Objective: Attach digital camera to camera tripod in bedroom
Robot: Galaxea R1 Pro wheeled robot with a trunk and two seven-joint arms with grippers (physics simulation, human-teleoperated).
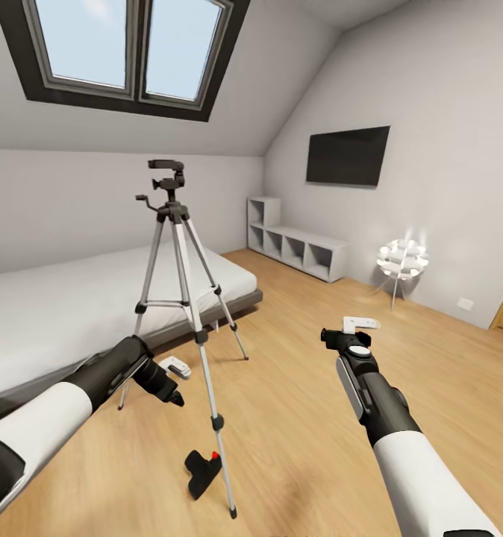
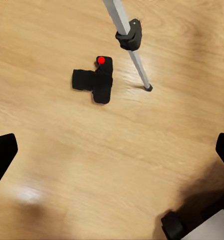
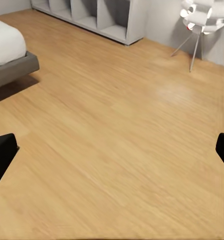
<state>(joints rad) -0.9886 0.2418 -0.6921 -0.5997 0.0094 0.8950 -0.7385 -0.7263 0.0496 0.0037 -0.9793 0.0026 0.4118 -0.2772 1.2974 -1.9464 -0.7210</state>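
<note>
Camera tripod (image 1: 179, 298): it is standing upright on the wood floor (image 1: 319, 418) just in front of the bed (image 1: 72, 298), your landmark here.
Digital camera (image 1: 204, 471): it is lying on the floor beside the tripod's nearest foot, red button showing, nothing touching it.
Left gripper (image 2: 112, 155): you are holding it wide open and empty above the floor, near the digital camera.
Right gripper (image 3: 112, 150): you are holding it spread wide and empty, well apart from the tripod, over bare floor.
Shelf unit (image 1: 300, 250): it is sitting against the wall beyond the tripod.
</note>
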